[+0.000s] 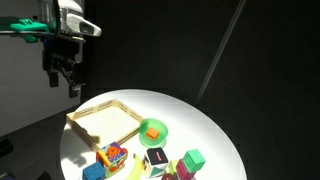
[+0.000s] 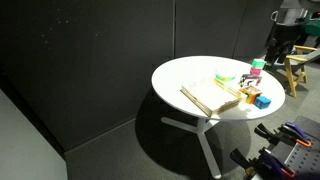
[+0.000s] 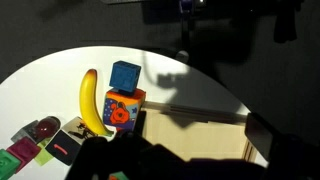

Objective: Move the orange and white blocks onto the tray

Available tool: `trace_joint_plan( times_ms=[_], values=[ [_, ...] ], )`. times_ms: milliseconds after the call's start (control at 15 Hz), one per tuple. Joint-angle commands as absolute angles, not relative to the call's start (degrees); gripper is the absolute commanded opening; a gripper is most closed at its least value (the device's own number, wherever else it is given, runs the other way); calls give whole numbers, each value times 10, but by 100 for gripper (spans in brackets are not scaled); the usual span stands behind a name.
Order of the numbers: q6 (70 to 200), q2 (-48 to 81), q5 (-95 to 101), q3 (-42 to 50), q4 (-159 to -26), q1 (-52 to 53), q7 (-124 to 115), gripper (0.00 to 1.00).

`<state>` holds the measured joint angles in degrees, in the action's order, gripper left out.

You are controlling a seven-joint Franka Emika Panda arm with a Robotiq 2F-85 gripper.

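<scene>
The orange block (image 1: 112, 155) stands on the round white table, at the near corner of the light wooden tray (image 1: 103, 122). The wrist view shows it (image 3: 123, 108) just left of the tray (image 3: 200, 130). The white-faced block with dark sides (image 1: 157, 160) sits further along the front edge, past a banana; in the wrist view (image 3: 66, 144) it lies at the lower left. My gripper (image 1: 62, 72) hangs high above the table's far left side, open and empty; in the wrist view (image 3: 190, 150) its dark fingers frame the tray. The tray is empty.
A round green dish with an orange piece (image 1: 152, 131) sits beside the tray. A banana (image 3: 92, 100), a blue block (image 3: 124, 75), a green block (image 1: 193, 160) and other small toys crowd the front edge. The table (image 2: 190, 70) stands against dark walls.
</scene>
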<state>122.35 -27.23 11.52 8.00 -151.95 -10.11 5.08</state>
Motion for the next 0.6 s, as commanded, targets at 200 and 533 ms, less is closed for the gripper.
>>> trace_joint_plan(
  times_ms=[200, 533],
  values=[
    [1222, -272, 115, 80, -1519, -101, 51, 100],
    [1227, -260, 117, 84, -1507, -112, 28, 100]
  ],
)
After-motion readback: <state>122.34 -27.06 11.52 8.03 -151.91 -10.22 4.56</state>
